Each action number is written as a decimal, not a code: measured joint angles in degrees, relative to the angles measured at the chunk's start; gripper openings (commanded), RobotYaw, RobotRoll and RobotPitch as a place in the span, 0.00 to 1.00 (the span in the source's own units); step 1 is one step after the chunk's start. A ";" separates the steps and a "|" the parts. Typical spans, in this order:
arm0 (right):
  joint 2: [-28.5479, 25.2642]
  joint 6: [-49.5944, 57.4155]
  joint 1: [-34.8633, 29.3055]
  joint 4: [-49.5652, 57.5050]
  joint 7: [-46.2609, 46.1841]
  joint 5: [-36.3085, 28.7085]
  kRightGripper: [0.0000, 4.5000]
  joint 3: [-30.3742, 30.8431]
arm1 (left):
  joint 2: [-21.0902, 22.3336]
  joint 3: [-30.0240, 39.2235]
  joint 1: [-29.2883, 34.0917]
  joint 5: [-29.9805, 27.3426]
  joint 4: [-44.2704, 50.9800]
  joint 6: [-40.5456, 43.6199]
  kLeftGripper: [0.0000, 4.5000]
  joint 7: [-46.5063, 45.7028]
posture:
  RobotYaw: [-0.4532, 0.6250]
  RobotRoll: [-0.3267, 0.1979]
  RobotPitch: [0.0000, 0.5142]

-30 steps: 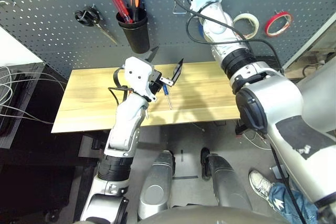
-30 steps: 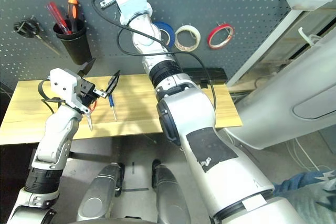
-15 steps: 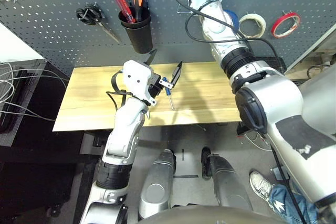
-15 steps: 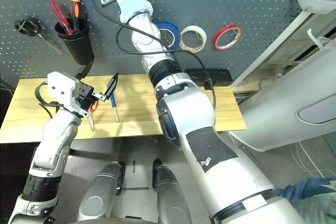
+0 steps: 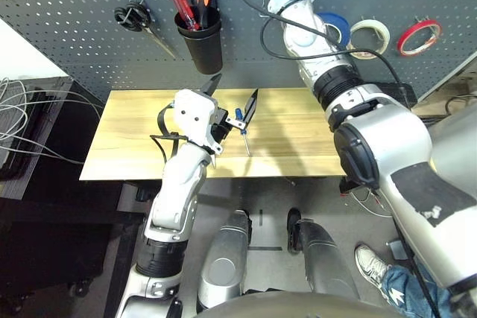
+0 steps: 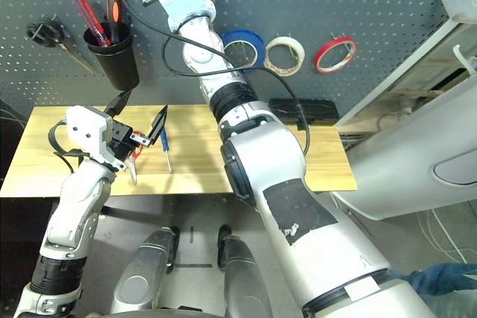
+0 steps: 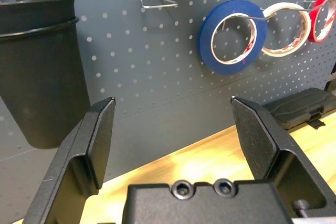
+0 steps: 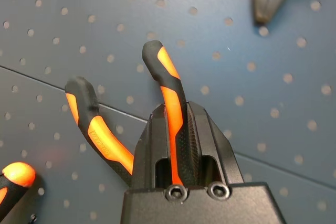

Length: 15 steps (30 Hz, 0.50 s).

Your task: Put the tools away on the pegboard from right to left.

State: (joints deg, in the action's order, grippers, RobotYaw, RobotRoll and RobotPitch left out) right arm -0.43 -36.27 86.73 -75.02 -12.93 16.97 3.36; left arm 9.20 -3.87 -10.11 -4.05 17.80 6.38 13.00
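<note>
Left eye view, wooden table point(image 5: 298, 135), grey pegboard point(image 5: 89, 42)

Head stereo overhead; wrist close-ups of pegboard point(image 7: 157, 66)

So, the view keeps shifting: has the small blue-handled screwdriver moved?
No. The screwdriver lies at the same spot on the table; only the view shifted.

The pegboard point(image 5: 89, 5) was dark grey with a grid of pale holes — on it a blue tape ring point(image 5: 333, 27), white point(image 5: 370, 35) and red point(image 5: 418, 36) rings, a black cup point(image 5: 201, 39) — and the pliers point(image 8: 167, 98) had orange-and-black handles.
</note>
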 measured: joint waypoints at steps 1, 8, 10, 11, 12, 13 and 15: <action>0.02 -0.13 0.00 0.00 -0.86 1.33 0.06 0.99 | -0.20 -0.15 0.02 0.03 0.08 0.05 1.00 -0.22 | 0.69 0.62 0.60; 0.03 -1.35 0.07 -0.10 -4.94 5.55 0.06 4.62 | -0.90 -1.15 0.05 0.38 0.27 0.87 1.00 -0.92 | 0.70 0.62 0.65; 0.02 -2.20 0.06 -0.10 -6.14 6.46 0.06 5.41 | -0.92 -1.16 0.16 0.71 0.73 1.11 1.00 -1.14 | 0.70 0.62 0.66; 0.02 -2.31 -0.02 -0.10 -6.47 6.70 0.06 5.84 | -0.93 -1.16 0.31 0.84 0.97 1.19 1.00 -1.24 | 0.70 0.62 0.66; 0.01 -2.33 -0.15 -0.13 -6.75 6.88 0.06 6.22 | -0.96 -1.16 0.40 0.92 1.10 1.25 1.00 -1.33 | 0.71 0.62 0.66; 0.01 -2.35 -0.24 -0.19 -6.90 7.15 0.06 6.42 | -0.96 -1.16 0.51 0.97 1.20 1.28 1.00 -1.37 | 0.71 0.62 0.66; 0.00 -2.35 -0.31 -0.49 -7.00 7.68 0.06 6.77 | -0.97 -1.14 0.81 1.07 1.59 1.43 1.00 -1.46 | 0.71 0.62 0.67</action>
State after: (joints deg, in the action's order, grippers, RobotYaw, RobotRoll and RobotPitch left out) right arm -0.43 -38.62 86.42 -75.51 -19.93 24.65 10.13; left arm 8.23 -5.01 -9.31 -2.98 19.39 7.81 11.54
